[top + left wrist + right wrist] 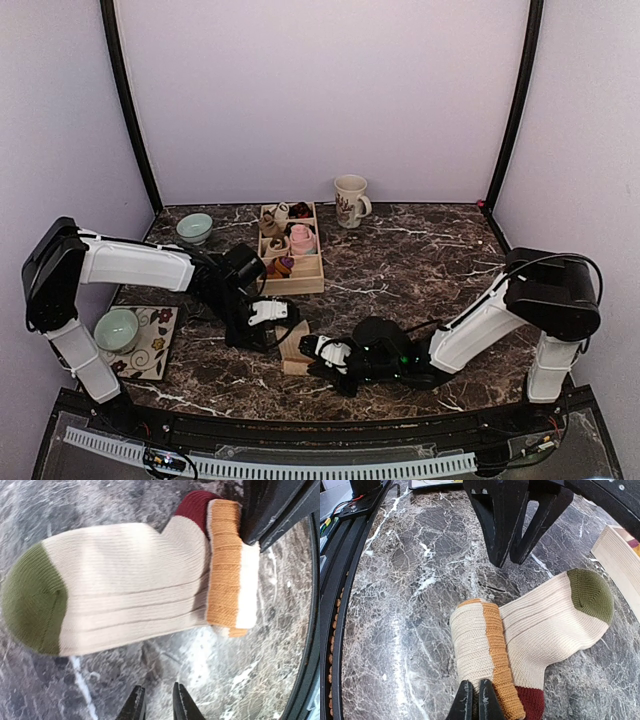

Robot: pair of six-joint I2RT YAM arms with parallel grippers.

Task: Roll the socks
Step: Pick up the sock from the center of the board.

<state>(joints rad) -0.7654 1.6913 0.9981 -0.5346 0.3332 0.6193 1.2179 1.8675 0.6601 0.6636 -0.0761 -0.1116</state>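
Keeping the roll tight and square is the requirement of this step. At the left, the left gripper (157,707) hangs over the tabletop (410,605) beside the foot section, jaws narrowly apart and holding nothing. In my judgement it should pin the flat part so it cannot slide on the polished marble. Between the two grippers, near the front middle of the table, the sock (130,585) lies flat: soft ribbed beige knit, a rounded olive-green toe, a maroon heel, an orange cuff band. The cuff end is already turned over into a short, plump cylinder. At the right, the right gripper (476,700) has its jaws together, pinching that rolled cuff. Advance the roll toward the toe evenly; ribbed knit stretches and is likely to skew if one edge leads.
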